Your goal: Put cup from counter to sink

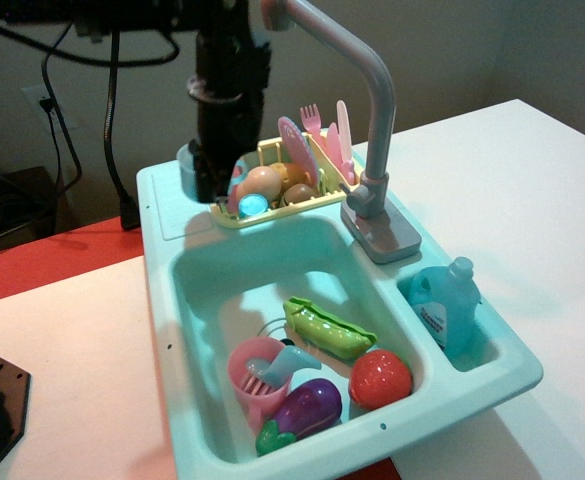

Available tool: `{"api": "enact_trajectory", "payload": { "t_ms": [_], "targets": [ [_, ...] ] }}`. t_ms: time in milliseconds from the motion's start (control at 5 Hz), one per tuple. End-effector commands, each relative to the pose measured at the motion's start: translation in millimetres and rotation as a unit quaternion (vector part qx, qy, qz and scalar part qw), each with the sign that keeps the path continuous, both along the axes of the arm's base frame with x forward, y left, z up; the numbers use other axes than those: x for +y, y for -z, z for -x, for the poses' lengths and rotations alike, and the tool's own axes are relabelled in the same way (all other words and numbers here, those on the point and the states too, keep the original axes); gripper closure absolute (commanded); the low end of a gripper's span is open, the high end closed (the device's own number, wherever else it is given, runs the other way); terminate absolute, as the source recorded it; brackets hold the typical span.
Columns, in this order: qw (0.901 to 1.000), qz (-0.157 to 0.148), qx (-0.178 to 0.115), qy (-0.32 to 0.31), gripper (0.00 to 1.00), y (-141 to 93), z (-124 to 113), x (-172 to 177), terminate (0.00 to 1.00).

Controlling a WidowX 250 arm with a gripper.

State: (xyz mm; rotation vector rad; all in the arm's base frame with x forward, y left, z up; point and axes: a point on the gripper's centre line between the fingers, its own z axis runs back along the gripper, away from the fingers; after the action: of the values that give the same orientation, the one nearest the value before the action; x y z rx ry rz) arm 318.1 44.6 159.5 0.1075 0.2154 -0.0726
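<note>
One cup [186,165] in gripper [212,185], touching dish rack [272,205].

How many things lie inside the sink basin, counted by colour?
Pink: 1, the ribbed cup
Green: 1, the pea pod
Red: 1, the strawberry
Purple: 1, the eggplant
Blue: 1, the utensil
Total: 5 in the sink
</note>
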Motion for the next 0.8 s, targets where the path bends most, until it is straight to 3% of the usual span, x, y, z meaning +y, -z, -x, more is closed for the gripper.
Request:
{"api": "enact_trajectory", "payload": {
  "t_ms": [0, 400, 600],
  "targets": [
    [0.9989, 0.015, -0.034, 0.030, 1.00, -22, -24, -31, 0.00],
    [0.9958, 0.051, -0.020, 0.073, 1.00, 1, -35, -92, 0.00],
    [0.9951, 0.049, -0.012, 0.085, 1.00, 19, -38, -109, 0.00]
  ]
}}
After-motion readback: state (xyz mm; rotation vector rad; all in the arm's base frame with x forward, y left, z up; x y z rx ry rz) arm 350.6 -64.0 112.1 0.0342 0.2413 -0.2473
